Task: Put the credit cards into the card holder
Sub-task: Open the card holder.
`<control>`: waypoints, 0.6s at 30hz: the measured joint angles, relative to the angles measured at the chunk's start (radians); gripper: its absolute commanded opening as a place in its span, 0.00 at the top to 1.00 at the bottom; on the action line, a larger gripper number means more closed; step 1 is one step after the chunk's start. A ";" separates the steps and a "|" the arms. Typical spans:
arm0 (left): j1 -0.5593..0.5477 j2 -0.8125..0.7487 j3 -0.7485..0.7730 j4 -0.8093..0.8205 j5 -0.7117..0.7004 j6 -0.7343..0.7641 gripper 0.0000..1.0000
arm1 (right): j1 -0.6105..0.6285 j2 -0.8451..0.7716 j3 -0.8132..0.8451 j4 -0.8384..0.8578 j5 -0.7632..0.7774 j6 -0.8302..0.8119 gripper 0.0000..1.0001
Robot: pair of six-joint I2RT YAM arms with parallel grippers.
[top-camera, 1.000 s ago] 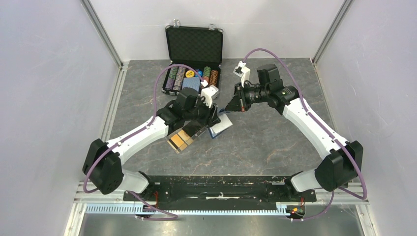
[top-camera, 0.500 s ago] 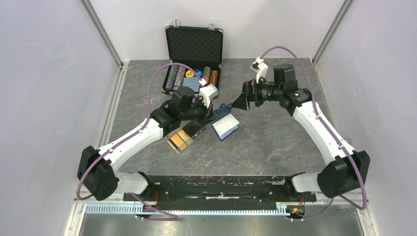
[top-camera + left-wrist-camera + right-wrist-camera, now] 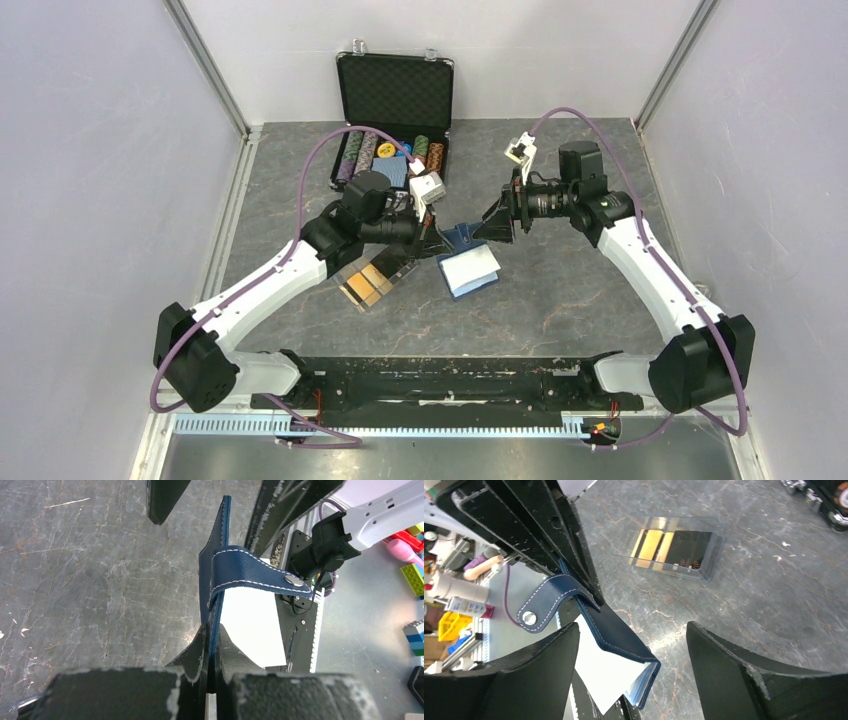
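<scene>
The navy card holder (image 3: 470, 268) hangs open at mid-table, its pale inner pockets facing up. My left gripper (image 3: 432, 243) is shut on one cover of it; in the left wrist view the blue edge (image 3: 212, 630) runs straight between the closed jaws, and the snap tab (image 3: 252, 572) curls above. My right gripper (image 3: 493, 228) is open just right of the holder, its jaws wide on either side of the holder's free cover (image 3: 619, 630) without touching it. The credit cards (image 3: 674, 547), gold and dark ones, lie in a clear tray (image 3: 375, 280) under the left arm.
An open black briefcase (image 3: 395, 90) with poker chips (image 3: 385, 155) and a blue deck stands at the back. Metal rails run along the table's left and near edges. White walls close in both sides.
My right gripper opened, let go of the card holder and drew back right. My left gripper shut on the holder's cover. The holder swung open and shifted right.
</scene>
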State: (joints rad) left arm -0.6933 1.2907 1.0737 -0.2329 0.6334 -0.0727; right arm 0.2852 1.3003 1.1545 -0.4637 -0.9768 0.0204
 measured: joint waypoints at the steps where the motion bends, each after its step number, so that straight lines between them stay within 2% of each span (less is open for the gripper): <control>1: 0.000 0.000 0.002 0.002 0.007 -0.002 0.98 | 0.000 0.000 -0.003 0.011 -0.019 0.003 0.31; 3: 0.000 0.000 0.008 0.003 0.024 -0.008 0.96 | 0.001 0.000 -0.015 0.048 -0.050 0.021 0.43; 5: 0.000 0.000 0.013 0.004 0.031 -0.009 0.89 | 0.004 0.000 -0.037 0.098 -0.077 0.048 0.64; 8: 0.000 0.000 0.014 0.003 0.024 -0.011 0.67 | 0.008 0.000 -0.063 0.142 -0.104 0.085 0.98; 9: 0.000 0.000 0.014 0.003 0.015 -0.014 0.59 | 0.009 0.001 -0.068 0.153 -0.109 0.091 1.00; 11: 0.002 -0.005 0.014 0.004 -0.028 -0.020 0.35 | 0.012 0.002 -0.073 0.168 -0.121 0.114 1.00; 14: 0.002 -0.033 0.013 0.003 -0.111 -0.036 0.05 | 0.014 0.003 -0.074 0.200 -0.114 0.143 1.00; 15: 0.002 -0.048 0.013 0.003 -0.143 -0.038 0.00 | 0.014 0.003 -0.074 0.209 -0.105 0.153 1.00; 18: 0.002 -0.119 0.001 0.007 -0.272 -0.058 0.00 | 0.014 0.003 -0.075 0.241 -0.066 0.192 1.00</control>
State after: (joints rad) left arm -0.6918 1.1713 1.0748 -0.2260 0.3618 -0.1307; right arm 0.2989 1.3033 1.0798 -0.2222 -1.0431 0.2127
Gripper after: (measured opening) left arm 0.983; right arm 0.016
